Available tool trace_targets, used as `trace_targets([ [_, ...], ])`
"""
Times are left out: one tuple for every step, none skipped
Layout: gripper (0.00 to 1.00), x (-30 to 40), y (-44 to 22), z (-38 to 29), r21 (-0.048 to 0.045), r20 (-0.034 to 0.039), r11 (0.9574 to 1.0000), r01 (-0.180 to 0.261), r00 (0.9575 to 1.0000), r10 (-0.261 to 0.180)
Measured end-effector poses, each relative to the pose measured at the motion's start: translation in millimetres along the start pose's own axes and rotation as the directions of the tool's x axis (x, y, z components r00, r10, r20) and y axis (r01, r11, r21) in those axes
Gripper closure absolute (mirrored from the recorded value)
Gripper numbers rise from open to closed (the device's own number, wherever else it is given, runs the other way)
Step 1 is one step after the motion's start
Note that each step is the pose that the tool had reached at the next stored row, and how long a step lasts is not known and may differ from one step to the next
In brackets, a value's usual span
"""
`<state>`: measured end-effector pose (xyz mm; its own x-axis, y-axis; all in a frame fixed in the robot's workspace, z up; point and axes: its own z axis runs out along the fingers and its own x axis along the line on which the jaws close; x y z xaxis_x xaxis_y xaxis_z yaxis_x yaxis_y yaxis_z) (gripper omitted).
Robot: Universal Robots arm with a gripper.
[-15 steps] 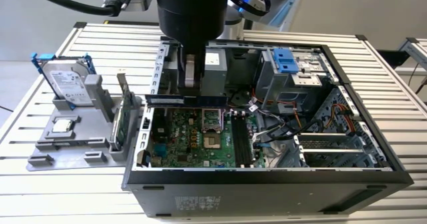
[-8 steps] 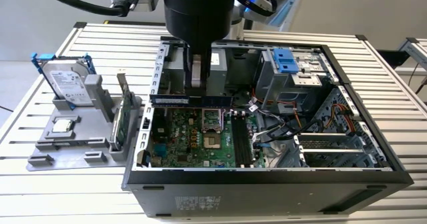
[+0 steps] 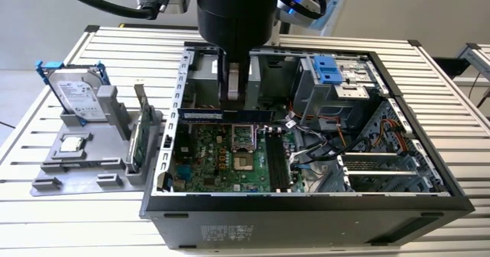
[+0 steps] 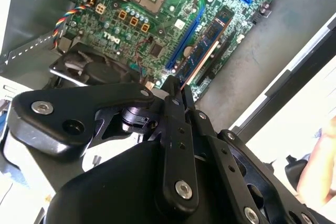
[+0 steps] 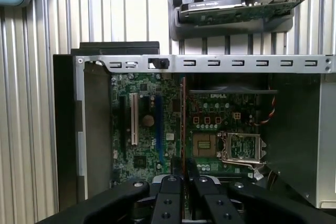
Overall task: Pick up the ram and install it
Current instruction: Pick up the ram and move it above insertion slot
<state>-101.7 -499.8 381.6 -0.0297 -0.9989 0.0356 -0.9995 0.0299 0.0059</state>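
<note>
Your hand (image 3: 241,101) is clenching the ram stick (image 3: 206,115) near the middle of its length. In the upper middle of the exterior view it is hanging inside the open computer case (image 3: 306,208), above the green main board (image 3: 222,165) and, as far as I can tell, not touching it. In the second wrist view the fingertips (image 4: 170,83) are pinching the stick's top edge, leaving the contact edge free and facing the board.

The stick is lying across the frame from side to side. The long black memory slots (image 3: 277,159), lower down and towards the exterior view's right, are running up and down the frame. I am judging the stick to be sitting crosswise to them, so lining its length up with a slot is what you should be watching most. Be holding it upright and level, so both ends are meeting the slot together and neither corner is digging in. Be pressing straight down, not at a lean.

A bundle of cables (image 3: 322,145) is lying just beside the slots on the exterior view's right; be giving it room. Outside the case, on the exterior view's left, the hard drive (image 3: 77,93) and the expansion card (image 3: 140,131) are standing in a grey holder (image 3: 77,176) on the desk (image 3: 61,234), well apart from your work.
</note>
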Motion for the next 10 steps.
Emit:
trace_targets([
  [1.00,0.0,-1.0,0.0,0.0000,-0.0001,1.0000,0.000,1.0000,0.000],
  [1.00,-0.1,-1.9,0.0,0.0000,-0.0001,1.0000,0.000,1.0000,0.000],
  [1.00,-0.1,-2.8,0.0,0.0001,0.0000,1.0000,0.000,1.0000,0.000],
  [1.00,-0.1,-3.7,0.0,0.0000,0.0000,1.0000,0.000,1.0000,0.000],
  [1.00,-0.1,-4.6,0.0,0.0000,0.0000,1.0000,0.000,1.0000,0.000],
  [1.00,-0.2,-5.6,0.0,0.0000,0.0000,1.0000,0.000,1.0000,0.000],
  [1.00,-0.2,-6.5,0.0,0.0000,0.0000,1.0000,0.000,1.0000,0.000],
  [1.00,-0.2,-7.4,0.0,0.0000,0.0000,1.0000,0.000,1.0000,0.000],
  [1.00,-0.3,-8.5,0.0,0.0000,0.0000,1.0000,0.000,1.0000,0.000],
  [1.00,-0.3,-9.4,-0.1,0.0000,-0.0001,1.0000,0.000,1.0000,0.000],
])
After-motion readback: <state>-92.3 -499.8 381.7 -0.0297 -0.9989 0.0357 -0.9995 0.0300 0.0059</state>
